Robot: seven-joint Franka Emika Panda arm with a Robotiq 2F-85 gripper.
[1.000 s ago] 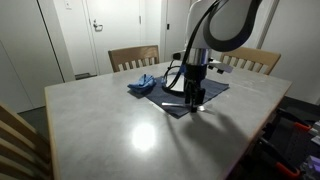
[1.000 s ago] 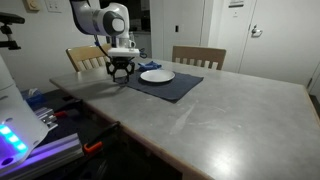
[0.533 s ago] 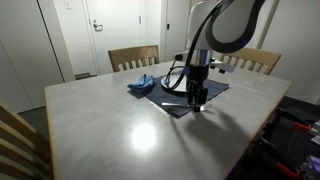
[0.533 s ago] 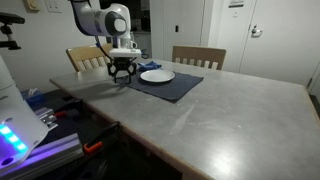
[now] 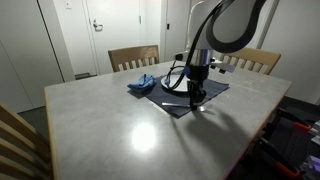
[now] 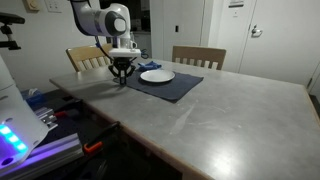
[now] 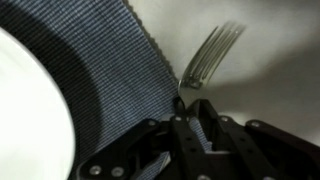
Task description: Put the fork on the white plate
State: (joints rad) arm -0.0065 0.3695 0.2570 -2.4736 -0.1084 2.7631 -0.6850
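Observation:
The fork (image 7: 212, 52) lies on the grey table with its tines just off the edge of the dark blue placemat (image 7: 110, 70). Its handle runs back between my fingers. My gripper (image 7: 190, 103) is down at the mat's edge with its jaws drawn in on the handle. The white plate (image 7: 25, 110) fills the left of the wrist view, and in an exterior view the plate (image 6: 156, 75) sits on the mat just beside the gripper (image 6: 122, 80). In the other exterior view the gripper (image 5: 196, 100) points straight down at the mat's near corner.
A crumpled blue cloth (image 5: 142, 83) lies at the mat's far corner. Wooden chairs (image 5: 133, 57) (image 5: 255, 60) stand along the table's far side. The wide grey tabletop (image 5: 120, 125) stretches toward the camera. Equipment with a lit panel (image 6: 15, 135) sits beside the table.
The jaws have gone from mostly open to nearly closed around the fork's handle. The arm has stayed in the same place over the mat's edge.

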